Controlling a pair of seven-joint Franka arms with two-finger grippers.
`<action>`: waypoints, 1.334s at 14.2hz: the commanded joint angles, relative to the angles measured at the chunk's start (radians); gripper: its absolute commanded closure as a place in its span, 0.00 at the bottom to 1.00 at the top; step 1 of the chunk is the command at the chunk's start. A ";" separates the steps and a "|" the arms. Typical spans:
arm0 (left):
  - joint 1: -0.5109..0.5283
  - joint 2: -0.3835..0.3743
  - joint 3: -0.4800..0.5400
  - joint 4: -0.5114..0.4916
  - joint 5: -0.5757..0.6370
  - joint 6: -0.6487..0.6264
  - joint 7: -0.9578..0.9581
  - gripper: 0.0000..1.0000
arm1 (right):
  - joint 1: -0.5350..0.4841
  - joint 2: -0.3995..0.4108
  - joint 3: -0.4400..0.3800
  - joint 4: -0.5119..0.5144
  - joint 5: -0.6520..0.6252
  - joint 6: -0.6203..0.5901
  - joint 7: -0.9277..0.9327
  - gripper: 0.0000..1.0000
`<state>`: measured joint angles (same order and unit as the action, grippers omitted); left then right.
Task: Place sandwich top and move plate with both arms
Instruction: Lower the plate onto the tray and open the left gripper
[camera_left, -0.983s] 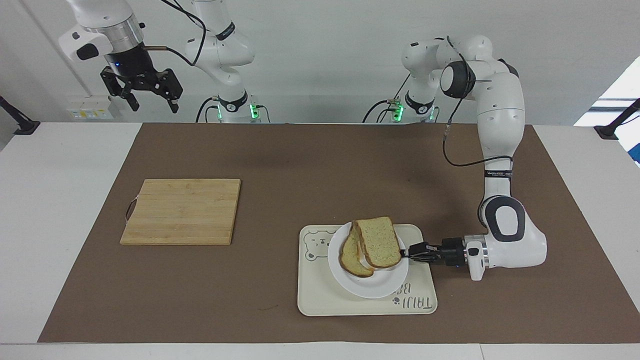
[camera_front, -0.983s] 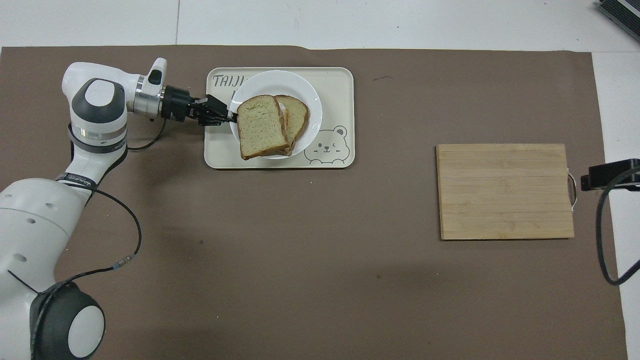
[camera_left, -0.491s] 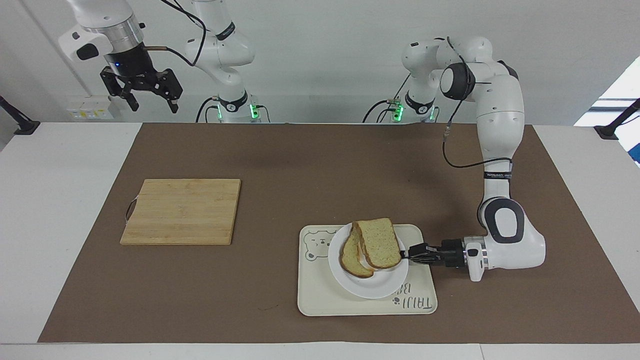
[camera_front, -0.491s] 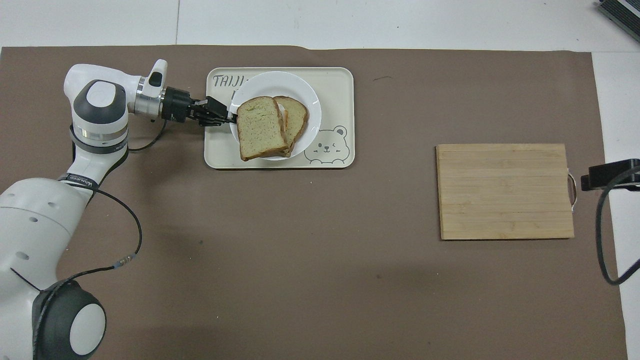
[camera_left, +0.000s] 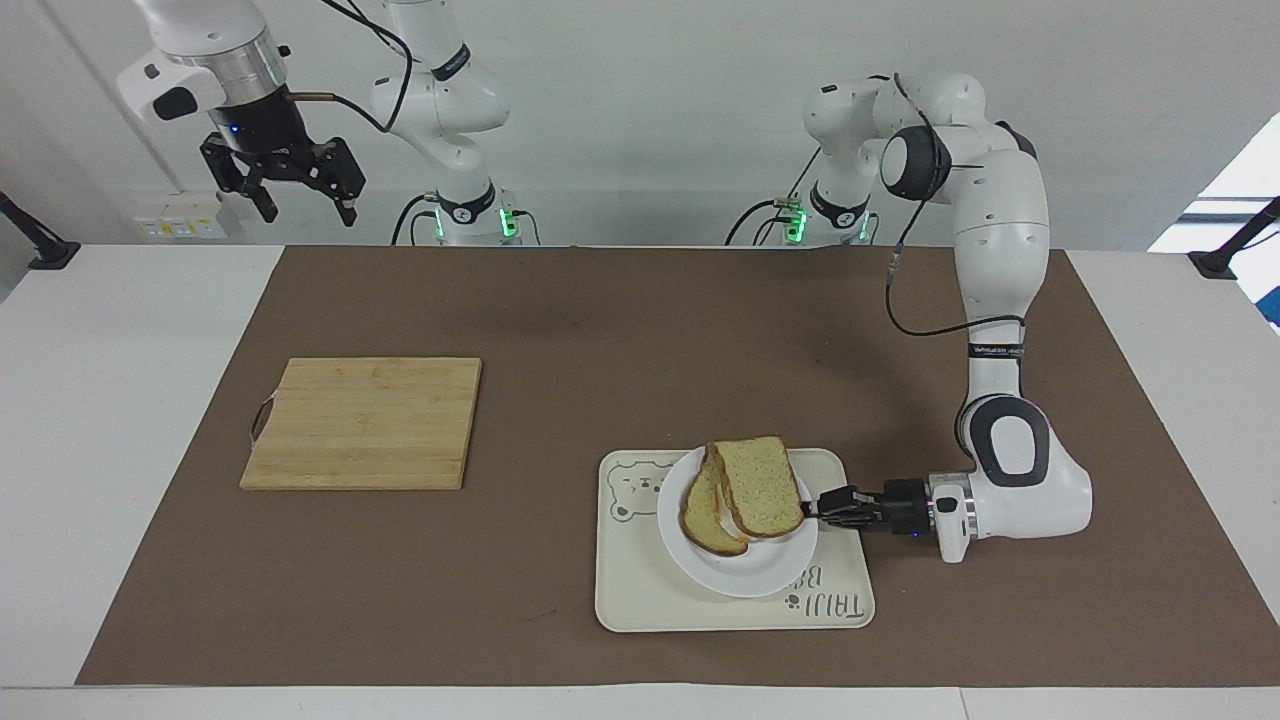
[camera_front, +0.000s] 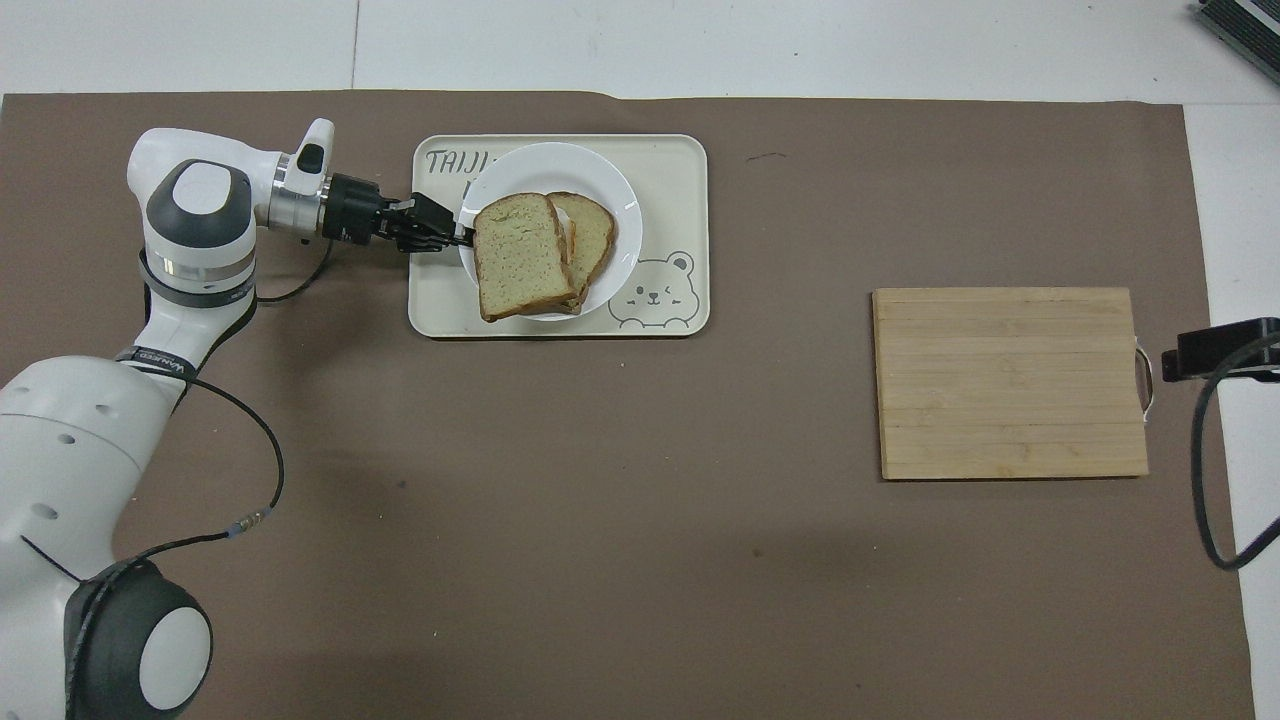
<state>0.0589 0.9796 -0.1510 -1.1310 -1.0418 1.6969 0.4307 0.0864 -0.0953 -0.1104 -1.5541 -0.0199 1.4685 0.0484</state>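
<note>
The sandwich top (camera_left: 760, 485) (camera_front: 522, 255), a speckled tan slice, lies tilted on another bread slice (camera_left: 705, 525) (camera_front: 595, 230), overlapping most of it. Both rest on the white plate (camera_left: 740, 575) (camera_front: 545, 160). My left gripper (camera_left: 815, 508) (camera_front: 462, 240) lies low and level at the plate's rim on the left arm's side, shut on that rim just under the sandwich top's edge. My right gripper (camera_left: 300, 200) hangs open high over the mat's edge by the cutting board's handle, at the right arm's end, and waits.
The plate sits on a cream bear-print tray (camera_left: 640, 590) (camera_front: 680, 170). A wooden cutting board (camera_left: 365, 422) (camera_front: 1010, 383) lies on the brown mat toward the right arm's end, with bare mat between it and the tray.
The left arm's forearm shifted slightly and the plate with its bread barely moved. The right arm has stayed put.
</note>
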 joint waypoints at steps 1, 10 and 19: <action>0.006 0.011 0.007 0.025 -0.004 -0.023 0.006 1.00 | -0.007 -0.012 0.008 -0.020 -0.015 0.018 -0.027 0.00; 0.007 -0.025 0.007 0.016 0.015 -0.016 -0.026 1.00 | -0.008 -0.012 0.008 -0.020 -0.015 0.018 -0.028 0.00; -0.005 -0.025 0.005 -0.012 0.077 0.055 -0.064 1.00 | -0.007 -0.012 0.008 -0.020 -0.015 0.018 -0.027 0.00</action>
<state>0.0578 0.9682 -0.1439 -1.1203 -0.9817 1.7230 0.3833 0.0864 -0.0953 -0.1103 -1.5543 -0.0200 1.4685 0.0484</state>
